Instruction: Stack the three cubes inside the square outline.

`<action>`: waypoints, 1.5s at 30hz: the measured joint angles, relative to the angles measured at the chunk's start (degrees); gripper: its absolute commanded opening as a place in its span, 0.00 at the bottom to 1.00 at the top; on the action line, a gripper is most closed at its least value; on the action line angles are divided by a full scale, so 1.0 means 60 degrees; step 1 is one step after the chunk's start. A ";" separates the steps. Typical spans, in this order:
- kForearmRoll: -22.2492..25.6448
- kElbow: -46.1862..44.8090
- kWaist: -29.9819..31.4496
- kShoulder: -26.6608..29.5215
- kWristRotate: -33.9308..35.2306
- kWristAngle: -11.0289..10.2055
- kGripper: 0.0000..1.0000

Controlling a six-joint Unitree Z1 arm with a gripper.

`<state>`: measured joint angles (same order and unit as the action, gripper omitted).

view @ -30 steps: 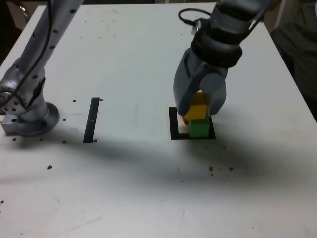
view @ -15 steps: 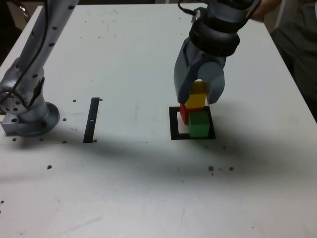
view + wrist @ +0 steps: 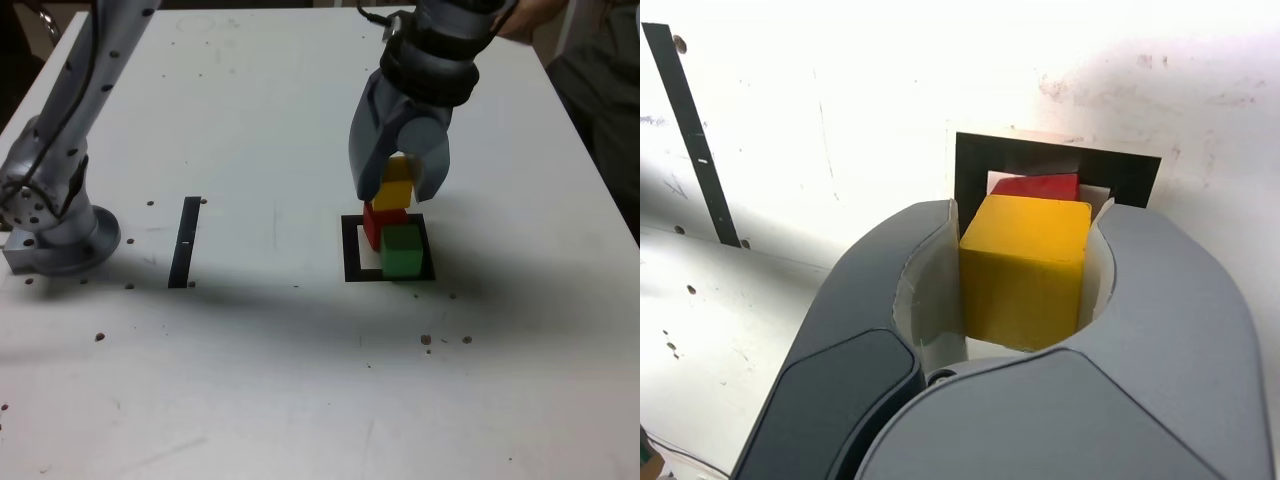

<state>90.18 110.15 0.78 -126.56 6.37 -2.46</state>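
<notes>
In the exterior view my gripper point(image 3: 397, 188) is shut on the yellow cube point(image 3: 394, 194) and holds it just above the square outline point(image 3: 350, 250). The red cube point(image 3: 371, 223) and the green cube point(image 3: 402, 251) rest side by side inside the outline, red towards the far left corner, green at the near right. The yellow cube hangs over them, apart from the green one. In the wrist view the yellow cube point(image 3: 1025, 268) fills the gap between the grey fingers point(image 3: 915, 290), with the red cube point(image 3: 1038, 186) and the outline point(image 3: 975, 165) beyond it. The green cube is hidden there.
A narrow black strip point(image 3: 185, 240) lies on the white table at the exterior view's left, near the arm's base point(image 3: 55, 238). Small dark specks dot the tabletop. A person's dark clothing point(image 3: 600, 80) shows at the far right edge.
The gripper has moved with the yellow cube, away from the green cube. The red cube behind it has come into view.
</notes>
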 measured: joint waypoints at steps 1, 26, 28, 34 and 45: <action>-0.0005 -0.0011 0.0000 -0.0005 -0.0001 0.0008 0.25; -0.0084 -0.0245 -0.0002 -0.0096 -0.0205 0.0241 0.99; -0.0083 -0.0274 -0.0002 -0.0089 -0.0208 0.0198 0.99; -0.0065 -0.0408 -0.0001 0.0216 -0.0199 0.0057 0.99; 0.0017 -0.0640 0.0568 0.0921 0.0397 -0.0094 1.00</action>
<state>90.28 106.31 4.19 -121.04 8.75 -3.02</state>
